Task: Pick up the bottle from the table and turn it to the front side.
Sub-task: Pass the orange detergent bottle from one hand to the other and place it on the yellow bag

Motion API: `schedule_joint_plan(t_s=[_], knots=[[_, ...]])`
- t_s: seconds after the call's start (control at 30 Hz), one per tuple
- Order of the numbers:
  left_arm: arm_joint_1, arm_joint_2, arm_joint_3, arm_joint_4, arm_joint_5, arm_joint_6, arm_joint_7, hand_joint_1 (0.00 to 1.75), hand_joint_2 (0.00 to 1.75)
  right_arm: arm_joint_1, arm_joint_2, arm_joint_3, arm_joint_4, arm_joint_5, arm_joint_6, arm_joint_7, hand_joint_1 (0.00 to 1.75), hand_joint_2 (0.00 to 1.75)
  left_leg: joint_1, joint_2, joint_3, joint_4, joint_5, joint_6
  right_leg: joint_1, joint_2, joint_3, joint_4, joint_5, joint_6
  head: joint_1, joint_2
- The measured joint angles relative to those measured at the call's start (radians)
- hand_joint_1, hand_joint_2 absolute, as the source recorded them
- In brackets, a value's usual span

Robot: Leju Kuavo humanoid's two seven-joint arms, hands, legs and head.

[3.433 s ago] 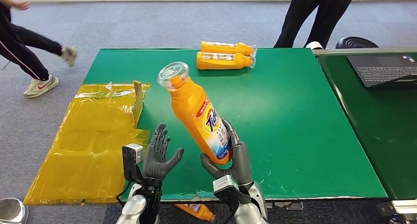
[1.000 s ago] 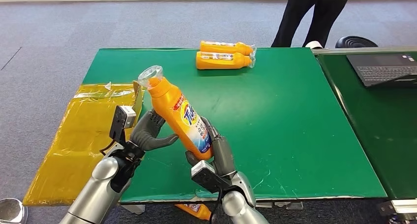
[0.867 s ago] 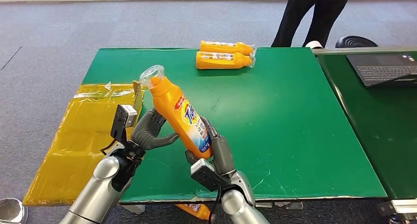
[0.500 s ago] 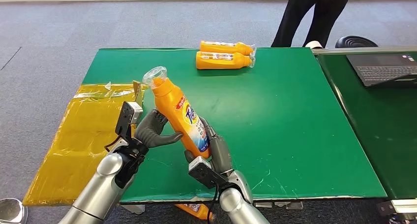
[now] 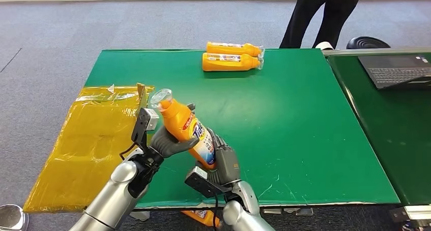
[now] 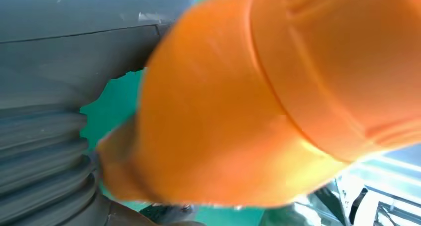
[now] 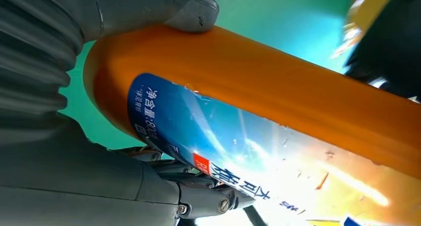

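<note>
Holding the bottle [image 5: 190,133] tilted above the table [image 5: 305,139]: the right hand [image 5: 221,162] grips its base from below while the left hand [image 5: 167,142] clasps the upper body, steadying it so the printed label faces up.

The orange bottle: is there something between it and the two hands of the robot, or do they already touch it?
Nothing visible stands between them. The left hand grips the orange bottle around its upper body, and the right hand holds its lower end. The bottle is tilted, raised above the green table.
</note>
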Motion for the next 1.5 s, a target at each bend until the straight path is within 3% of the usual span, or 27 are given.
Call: schedule_joint_plan(t_s=[0.2, 0.4, 0.53, 1.17, 1.37, 1.5], knots=[[0.004, -0.019, -0.003, 0.009, 0.002, -0.002, 0.012, 0.00, 1.75, -0.039, 0.002, 0.000, 0.055, 0.076, -0.090, 0.083, 1.75, 1.75, 0.000, 0.001, 0.000, 0.000, 0.000, 0.000, 0.000, 0.000, -0.001, 0.000, 0.000, 0.000, 0.000, 0.000], [-0.002, -0.040, -0.004, 0.028, -0.001, -0.002, 0.017, 0.02, 1.75, -0.049, 0.003, -0.007, 0.070, 0.090, -0.092, 0.081, 1.75, 1.75, 0.000, 0.002, 0.000, 0.000, 0.000, 0.000, 0.000, 0.001, -0.001, 0.000, 0.000, 0.000, 0.000, 0.000], [-0.009, -0.048, -0.005, 0.046, -0.016, 0.003, 0.015, 1.75, 1.75, -0.048, 0.004, -0.015, 0.076, 0.099, -0.092, 0.078, 1.75, 1.75, 0.000, 0.002, 0.000, 0.000, 0.000, 0.000, 0.000, 0.001, -0.001, 0.000, 0.000, 0.000, 0.000, 0.000], [-0.022, -0.067, -0.006, 0.085, -0.060, 0.019, -0.013, 1.75, 1.75, -0.032, 0.016, -0.031, 0.076, 0.143, -0.081, 0.077, 1.75, 1.75, 0.000, 0.004, 0.000, 0.000, 0.000, 0.000, 0.000, 0.003, -0.002, 0.000, 0.001, 0.000, 0.001, 0.000], [-0.072, -0.095, -0.007, 0.092, -0.109, 0.059, -0.010, 1.75, 1.75, -0.069, 0.020, 0.089, 0.042, 0.030, -0.087, 0.158, 1.75, 1.75, 0.000, 0.005, -0.001, 0.000, 0.000, 0.000, 0.000, 0.004, -0.003, 0.000, 0.002, -0.001, 0.001, 0.000], [-0.095, -0.103, -0.007, 0.072, -0.123, 0.085, 0.006, 1.75, 1.75, -0.102, 0.020, 0.168, 0.032, -0.043, -0.091, 0.190, 0.00, 1.75, 0.000, 0.005, -0.001, 0.000, 0.000, 0.000, 0.000, 0.004, -0.003, 0.000, 0.002, -0.001, 0.001, 0.000]])
